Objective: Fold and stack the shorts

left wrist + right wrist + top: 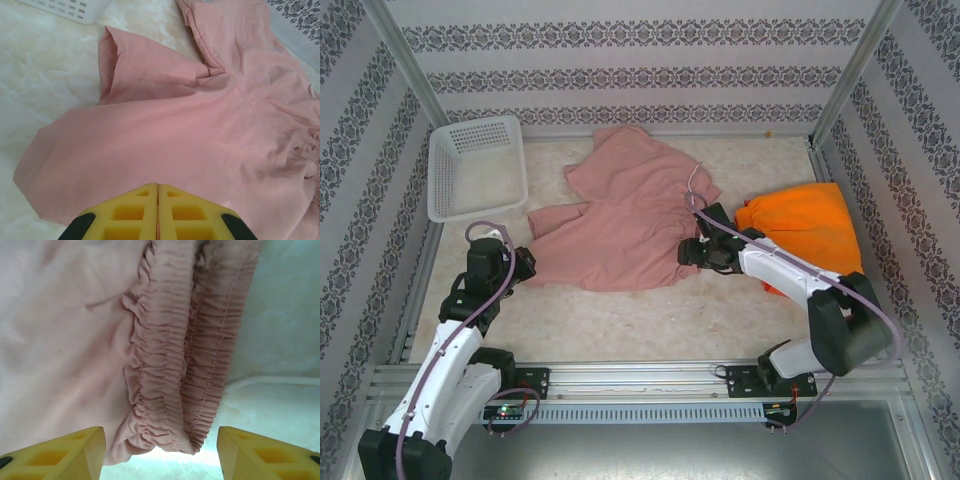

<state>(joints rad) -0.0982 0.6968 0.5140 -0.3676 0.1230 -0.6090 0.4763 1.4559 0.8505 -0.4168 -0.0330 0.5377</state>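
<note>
Dusty pink shorts (620, 215) lie spread and rumpled on the table's middle, their gathered waistband (185, 350) at the right side. Folded orange shorts (805, 230) sit at the right, partly under my right forearm. My right gripper (688, 252) stands open at the waistband's near end, its yellow fingers (75, 452) on either side of the bunched elastic and apart from it. My left gripper (525, 262) is at the pink shorts' left leg; its fingertips (150, 192) are pressed together above the pink cloth (165, 135), with nothing seen between them.
A white plastic mesh basket (475, 165) stands at the back left, its corner (70, 7) in the left wrist view. Patterned walls and metal posts enclose the table. Bare tabletop (650, 320) runs along the front between the arms.
</note>
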